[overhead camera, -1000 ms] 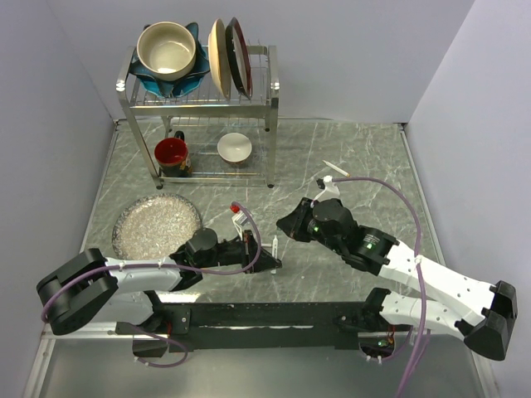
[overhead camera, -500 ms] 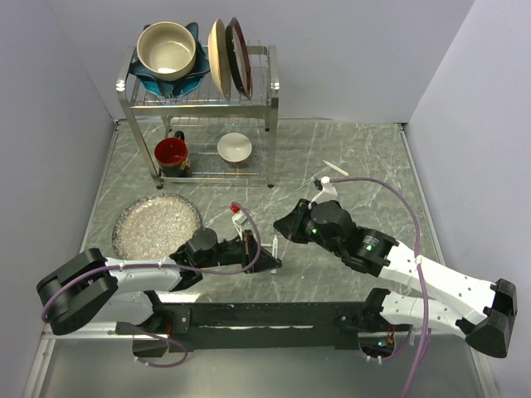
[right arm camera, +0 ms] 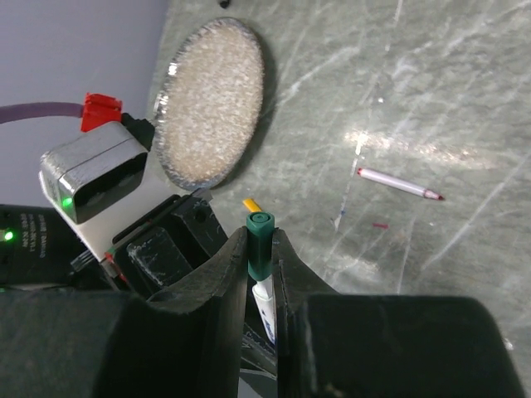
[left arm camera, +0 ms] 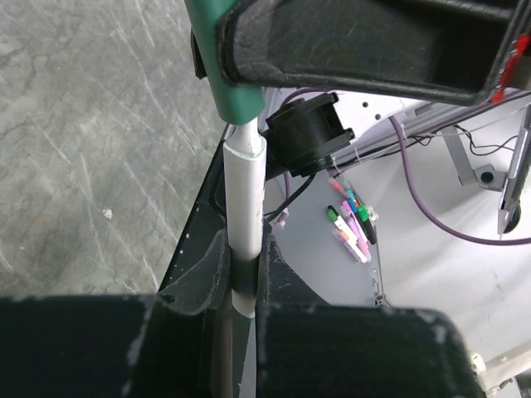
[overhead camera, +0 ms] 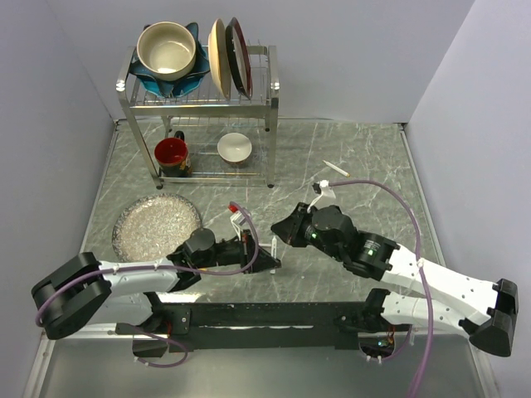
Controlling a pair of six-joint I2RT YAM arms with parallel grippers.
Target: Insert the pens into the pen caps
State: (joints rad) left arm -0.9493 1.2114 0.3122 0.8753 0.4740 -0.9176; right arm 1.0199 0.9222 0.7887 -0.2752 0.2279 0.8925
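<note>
Green cap (right arm camera: pixel 260 247), clamped in the right fingers (right arm camera: pixel 220 286), looks half-seated on the white pen (left arm camera: pixel 246 199) the left fingers (left arm camera: pixel 202 274) clamp; any tilt could jam it.

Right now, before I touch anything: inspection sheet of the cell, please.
Surface: grey veined marble tabletop, intact.
Job's things: pen and green cap held end to end, seating unclear; loose pen lies flat on the marble; yellow-orange cap shows just past the green cap.
Clutter: silver plate; dish rack holding cream bowl, plates, red mug.
End effectors: left end effector shut on pen; right end effector shut on green cap.
Cables: purple cable arcs loose above the marble on the right.
Surroundings: plain walls, coloured markers, metal bars and black cables beyond the table edge.
</note>
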